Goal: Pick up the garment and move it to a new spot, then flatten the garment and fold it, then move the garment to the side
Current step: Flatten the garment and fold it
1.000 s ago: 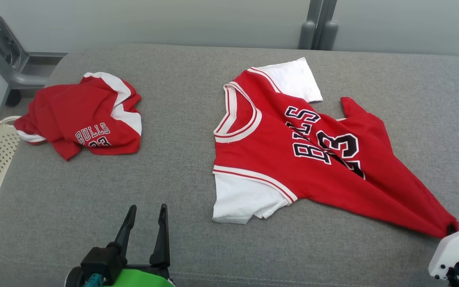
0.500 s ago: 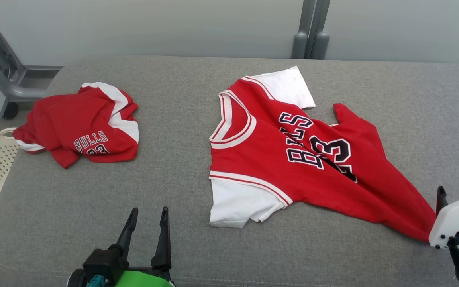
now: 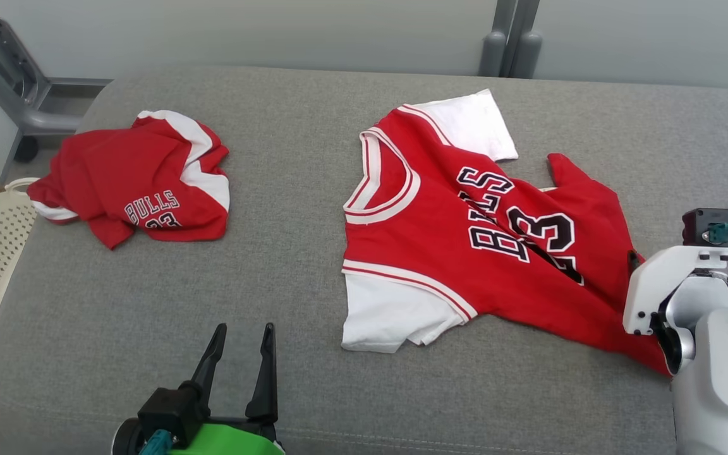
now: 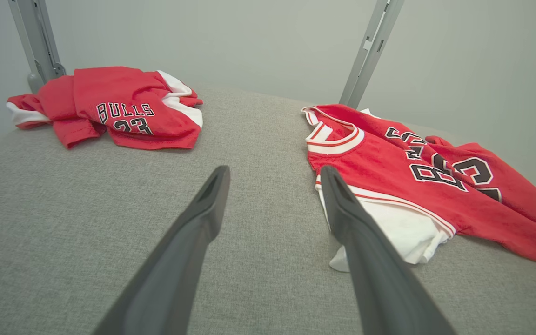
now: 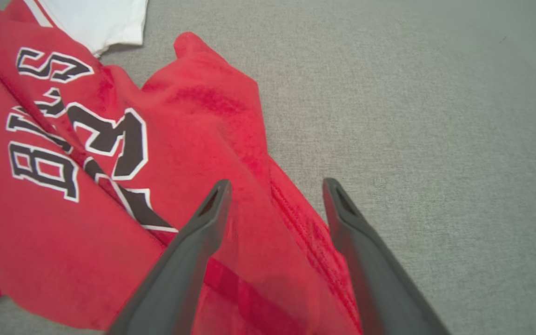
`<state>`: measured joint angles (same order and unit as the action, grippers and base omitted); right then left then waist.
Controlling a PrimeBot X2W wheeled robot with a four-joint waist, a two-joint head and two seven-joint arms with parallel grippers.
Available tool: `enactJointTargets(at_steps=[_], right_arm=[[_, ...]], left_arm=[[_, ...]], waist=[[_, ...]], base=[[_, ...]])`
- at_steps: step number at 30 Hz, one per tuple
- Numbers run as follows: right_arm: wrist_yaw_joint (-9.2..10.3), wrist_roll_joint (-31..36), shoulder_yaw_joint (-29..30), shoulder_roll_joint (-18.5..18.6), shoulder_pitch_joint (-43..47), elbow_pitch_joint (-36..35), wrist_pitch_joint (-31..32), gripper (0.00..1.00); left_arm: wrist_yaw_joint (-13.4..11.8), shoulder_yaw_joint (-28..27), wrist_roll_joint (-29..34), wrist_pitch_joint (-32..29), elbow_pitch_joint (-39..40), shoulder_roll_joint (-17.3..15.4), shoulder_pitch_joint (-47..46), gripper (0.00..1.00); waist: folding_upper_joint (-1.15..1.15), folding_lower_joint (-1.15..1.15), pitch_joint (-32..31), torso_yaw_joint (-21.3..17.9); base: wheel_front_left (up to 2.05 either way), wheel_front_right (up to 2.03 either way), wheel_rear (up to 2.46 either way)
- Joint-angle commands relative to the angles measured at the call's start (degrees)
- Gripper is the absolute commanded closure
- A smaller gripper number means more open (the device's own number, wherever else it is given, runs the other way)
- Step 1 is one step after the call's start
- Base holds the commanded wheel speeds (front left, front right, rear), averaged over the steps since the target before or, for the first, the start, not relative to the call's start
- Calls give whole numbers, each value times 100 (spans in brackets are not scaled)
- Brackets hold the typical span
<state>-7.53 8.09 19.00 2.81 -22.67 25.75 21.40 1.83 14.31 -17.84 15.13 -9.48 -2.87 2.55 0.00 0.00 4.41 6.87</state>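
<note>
Red garment (image 3: 465, 253) lies spread on the grey cushion (image 3: 275, 272), its long axis running from the collar toward our right side; our right gripper (image 5: 276, 184) hangs over the bunched hem end, jaws wide and empty, so it looks nearer; our left gripper (image 3: 245, 328), equally wide, stands left of the cloth.

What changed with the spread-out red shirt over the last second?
The right fingers were pinched on the bottom corner of the spread jersey. They have opened, let it go, and moved off the corner to hover over the hem. The jersey lies as before on the grey cushion. The left fingers stay open and the crumpled jersey has not moved.
</note>
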Motion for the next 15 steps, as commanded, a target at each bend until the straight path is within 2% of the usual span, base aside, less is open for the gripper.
enactJointTargets(at_steps=[1,4,5,6,7,8,15], right_arm=[[8,88,-18,51,-141,191,9,0],[8,189,7,123,-364,582,2,0],[8,224,49,164,-435,686,-41,6],[8,275,81,204,-503,797,-72,58],[8,320,110,230,-571,895,-123,90],[8,388,128,260,-638,978,-188,100],[8,746,415,426,-1039,1371,-586,100]], left_arm=[[20,0,2,3,-12,-7,-96,0],[24,34,-10,3,-28,-7,-139,0],[26,52,-10,3,-30,-7,-148,0],[27,65,-11,3,-32,-7,-152,0],[28,75,-12,3,-34,-7,-156,0],[24,82,-15,3,-32,-7,-167,0],[49,115,-7,3,-47,-7,-199,0]], waist=[[0,0,128,130],[0,0,230,248],[0,0,259,289],[0,0,287,327],[0,0,316,362],[0,0,343,394],[0,0,438,561]], base=[[0,0,0],[0,0,0],[0,0,0],[0,0,0],[0,0,0],[0,0,0],[0,0,0]])
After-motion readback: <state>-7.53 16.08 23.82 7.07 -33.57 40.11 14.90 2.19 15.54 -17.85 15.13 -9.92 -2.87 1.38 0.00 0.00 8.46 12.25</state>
